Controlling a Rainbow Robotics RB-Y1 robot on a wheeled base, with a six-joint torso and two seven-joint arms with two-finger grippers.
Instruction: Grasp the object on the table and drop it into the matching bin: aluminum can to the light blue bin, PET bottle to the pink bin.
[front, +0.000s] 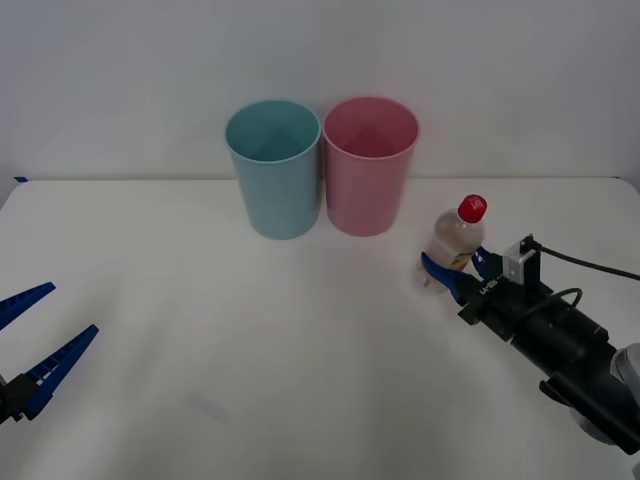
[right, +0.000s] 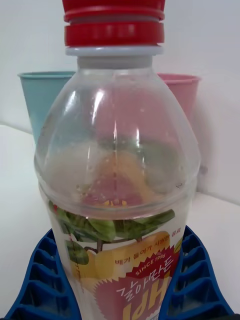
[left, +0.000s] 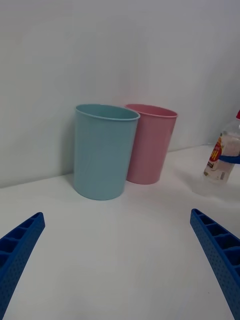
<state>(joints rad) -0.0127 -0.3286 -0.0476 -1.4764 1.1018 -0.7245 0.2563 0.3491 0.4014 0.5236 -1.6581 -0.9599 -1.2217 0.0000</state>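
Observation:
The PET bottle (front: 458, 235), clear with a red cap and a pale red-yellow label, is held upright above the right of the white table (front: 250, 330). My right gripper (front: 458, 263) is shut on its lower body, and the blue fingers (right: 192, 275) press both sides of the label on the bottle (right: 117, 150). The light blue bin (front: 278, 170) and the pink bin (front: 368, 170) stand side by side at the back, the pink one nearer the bottle. My left gripper (front: 70, 310) hovers open at the table's left front. Both bins (left: 102, 150) (left: 150, 145) and the bottle (left: 221, 160) show beyond its fingers.
A plain white wall rises right behind the bins. A black cable (front: 590, 265) runs along my right arm. A faint small mark (front: 210, 405) lies on the table near the front. Open table spreads between the two arms.

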